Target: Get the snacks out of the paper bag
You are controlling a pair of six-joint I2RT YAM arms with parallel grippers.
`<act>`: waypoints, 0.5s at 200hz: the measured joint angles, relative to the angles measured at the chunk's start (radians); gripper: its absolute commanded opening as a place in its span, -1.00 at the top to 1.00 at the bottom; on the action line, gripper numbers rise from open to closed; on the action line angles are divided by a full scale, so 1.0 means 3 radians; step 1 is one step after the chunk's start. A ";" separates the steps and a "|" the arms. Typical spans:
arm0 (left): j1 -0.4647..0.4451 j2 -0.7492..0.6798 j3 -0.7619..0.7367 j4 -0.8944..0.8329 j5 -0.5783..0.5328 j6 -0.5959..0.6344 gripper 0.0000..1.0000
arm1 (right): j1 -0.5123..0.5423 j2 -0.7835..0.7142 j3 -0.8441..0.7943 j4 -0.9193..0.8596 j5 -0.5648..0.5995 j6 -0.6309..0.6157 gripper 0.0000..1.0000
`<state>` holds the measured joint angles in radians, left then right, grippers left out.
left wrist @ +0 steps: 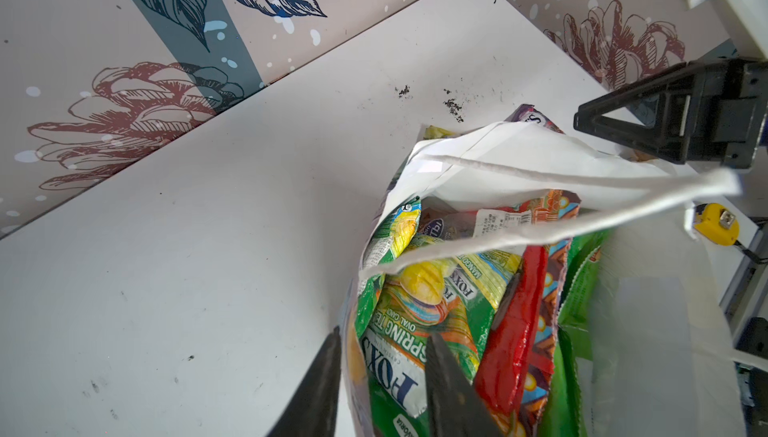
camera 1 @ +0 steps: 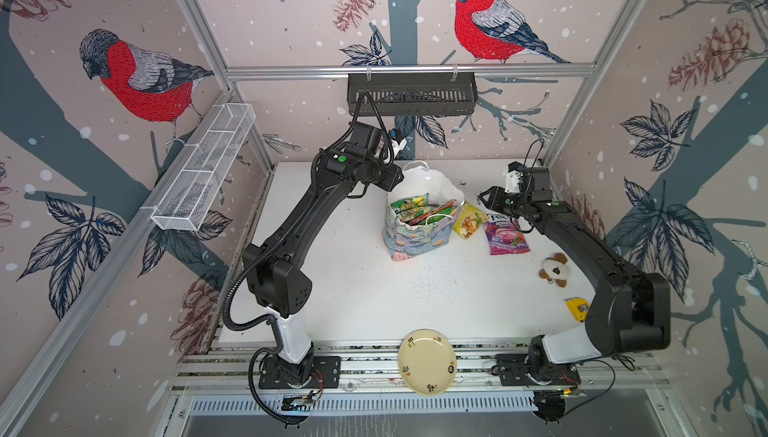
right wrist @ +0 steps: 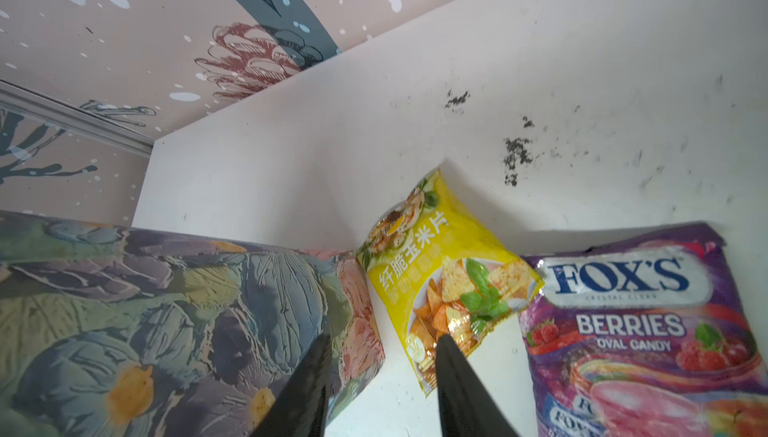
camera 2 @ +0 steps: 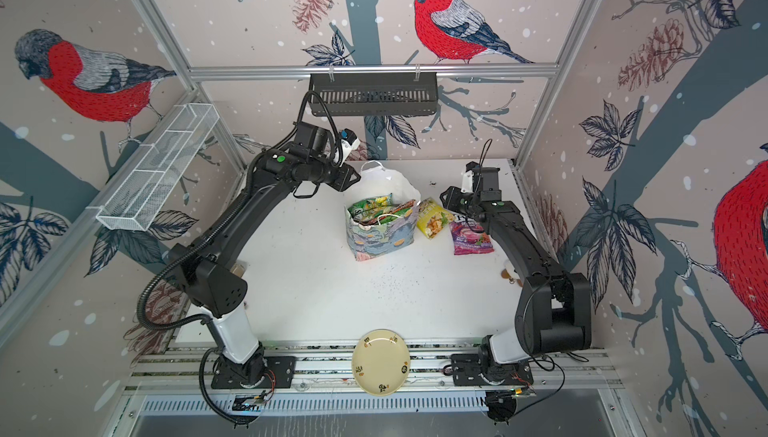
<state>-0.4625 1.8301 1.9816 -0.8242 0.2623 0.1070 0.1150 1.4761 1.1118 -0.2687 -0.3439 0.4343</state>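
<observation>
Left wrist view: pastel floral paper gift bag (left wrist: 519, 152) is standing upright mid-table, with a glossy green FOX'S packet (left wrist: 407, 331) and a long red packet (left wrist: 515, 331) sitting inside. Left gripper (left wrist: 384, 335) is straddling the bag wall, jaws partly apart and gripping nothing. Closing here risks pinching paper and toppling the bag. White cord handle (left wrist: 540, 239) could snag. Right gripper (right wrist: 384, 337) is hovering, jaws parted and empty, over the yellow chip packet (right wrist: 440, 281) and the purple FOX'S packet (right wrist: 640, 331) lying beside the bag.

Plate (camera 1: 427, 362), plush toy (camera 1: 554, 269), tape measure (camera 1: 577, 307)
</observation>
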 measured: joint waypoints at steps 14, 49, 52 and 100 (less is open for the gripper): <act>-0.0001 0.0045 0.0046 0.0001 -0.0027 0.0018 0.28 | 0.0015 -0.0032 -0.0130 -0.0085 0.0003 0.0005 0.14; -0.0014 0.0177 0.0178 -0.0001 -0.0189 0.0080 0.27 | 0.0144 -0.0072 -0.0402 -0.0226 -0.0005 0.0041 0.14; -0.0014 0.0192 0.0196 -0.0003 -0.0189 0.0083 0.28 | 0.0164 -0.0072 -0.0415 -0.0235 -0.0006 0.0042 0.14; -0.0057 0.0403 0.0401 -0.0076 -0.0155 0.0174 0.33 | 0.0449 -0.0023 -0.0547 -0.0245 -0.0028 0.0142 0.14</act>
<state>-0.4797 1.9511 2.1017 -0.8471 0.2157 0.1593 0.2497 1.4693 0.9478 -0.3424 -0.3523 0.4770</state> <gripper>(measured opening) 0.355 0.429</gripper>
